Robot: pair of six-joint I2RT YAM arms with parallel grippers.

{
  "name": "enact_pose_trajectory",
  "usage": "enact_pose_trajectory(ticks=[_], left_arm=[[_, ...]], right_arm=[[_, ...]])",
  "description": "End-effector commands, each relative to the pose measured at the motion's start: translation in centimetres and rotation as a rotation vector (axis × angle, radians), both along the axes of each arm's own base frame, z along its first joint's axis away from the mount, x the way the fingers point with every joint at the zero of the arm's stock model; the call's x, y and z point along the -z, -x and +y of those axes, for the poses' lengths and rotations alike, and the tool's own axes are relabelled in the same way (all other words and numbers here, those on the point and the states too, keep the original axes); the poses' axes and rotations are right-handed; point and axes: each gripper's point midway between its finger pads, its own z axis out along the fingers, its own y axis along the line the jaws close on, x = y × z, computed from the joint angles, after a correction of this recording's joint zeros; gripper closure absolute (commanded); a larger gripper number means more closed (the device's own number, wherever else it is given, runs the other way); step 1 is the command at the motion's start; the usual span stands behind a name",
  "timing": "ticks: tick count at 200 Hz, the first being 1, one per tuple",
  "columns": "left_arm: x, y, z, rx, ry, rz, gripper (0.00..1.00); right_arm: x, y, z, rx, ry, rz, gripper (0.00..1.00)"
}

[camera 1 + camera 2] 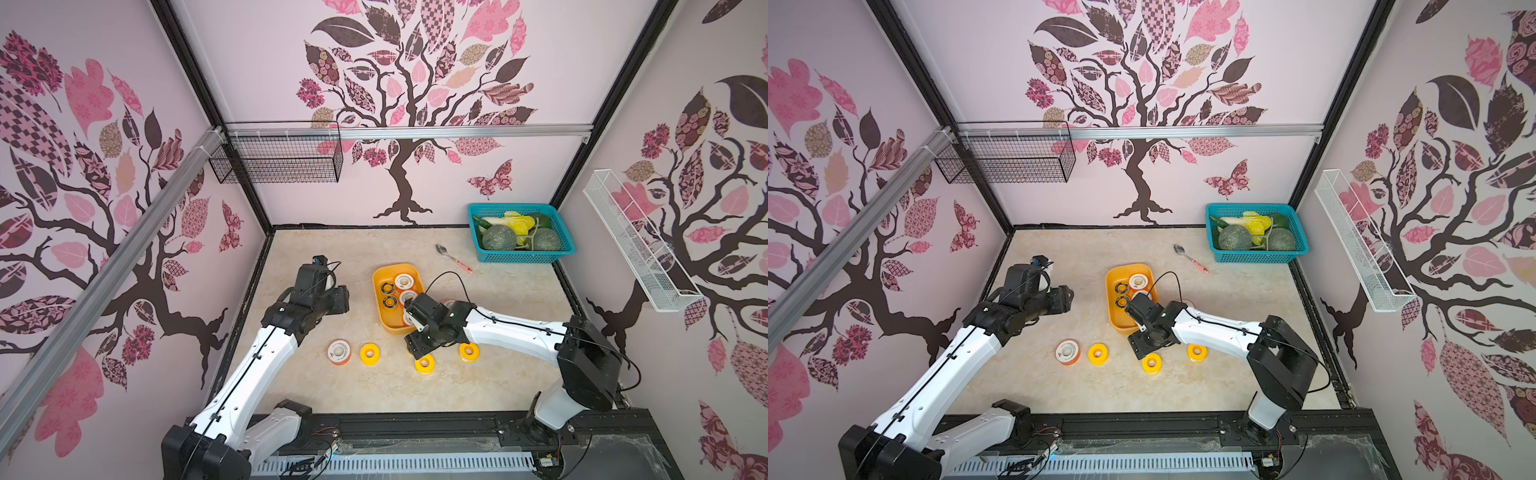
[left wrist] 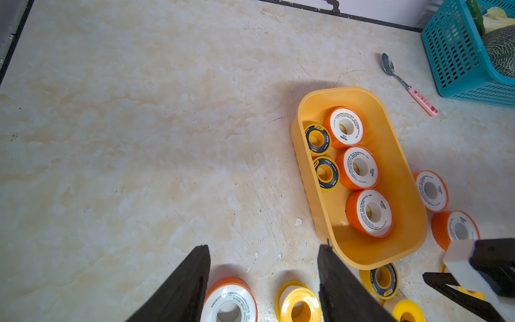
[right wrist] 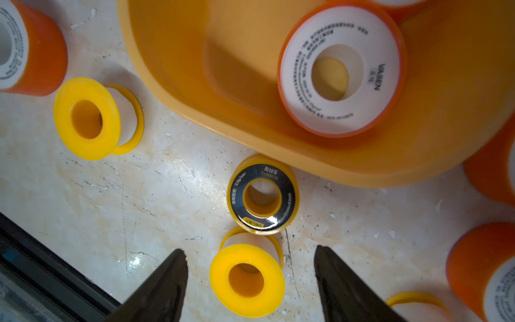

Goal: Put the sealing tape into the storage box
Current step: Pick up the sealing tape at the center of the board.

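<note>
- Right hand hangs with jaws spread wide and nothing held. An all-yellow roll of sealing tape lies on the tabletop between its fingers, clear of both.
- Just beyond the fingertips, a black-and-yellow roll sits at the near wall of the storage box. It appears to touch the wall, though the angle leaves that unsure.
- Left hand is likewise open and empty, with an orange roll and a yellow roll lying under its fingers.
- Ahead of the left hand, the box already holds three orange-and-white rolls and two black-ringed rolls.
- Every roll in view rests on a flat face with its bore pointing straight up. The spools are squat, with no long axis to speak of. The box's long axis runs away ahead of the left hand.
- The rolls look light and rigid, and their smooth plastic flanges are likely slippery. The safest hold is probably a pinch straight across the outer rim, with the fingers squared to the diameter so the spool cannot squirt sideways.
</note>
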Motion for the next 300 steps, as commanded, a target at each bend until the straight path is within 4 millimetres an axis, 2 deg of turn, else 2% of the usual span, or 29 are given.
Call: enact_pose_trajectory(ticks=[1, 68, 154, 222, 272, 300], left_arm=[[-0.4, -0.2, 0.0, 0.003, 0.0, -0.012, 0.34], [-0.4, -0.2, 0.1, 0.001, -0.002, -0.014, 0.34], [-0.3, -0.2, 0.1, 0.001, -0.004, -0.013, 0.34], [-0.3, -0.2, 0.2, -0.001, -0.007, -0.012, 0.34], [-0.3, -0.2, 0.2, 0.0, -0.008, -0.011, 0.34], [-0.3, -0.2, 0.2, -0.001, -0.008, -0.011, 0.34]], right_arm=[[0.1, -0.4, 0.9, 0.004, 0.02, -0.026, 0.23], [2.1, -1.0, 1.5, 0.026, 0.104, -0.046, 0.23], [3.4, -1.3, 1.2, 0.057, 0.141, -0.042, 0.22], [4.4, -1.5, 0.9, 0.079, 0.166, -0.038, 0.25], [4.9, -1.5, 1.0, 0.076, 0.174, -0.035, 0.36], [4.3, -1.5, 1.0, 0.069, 0.165, -0.045, 0.42]])
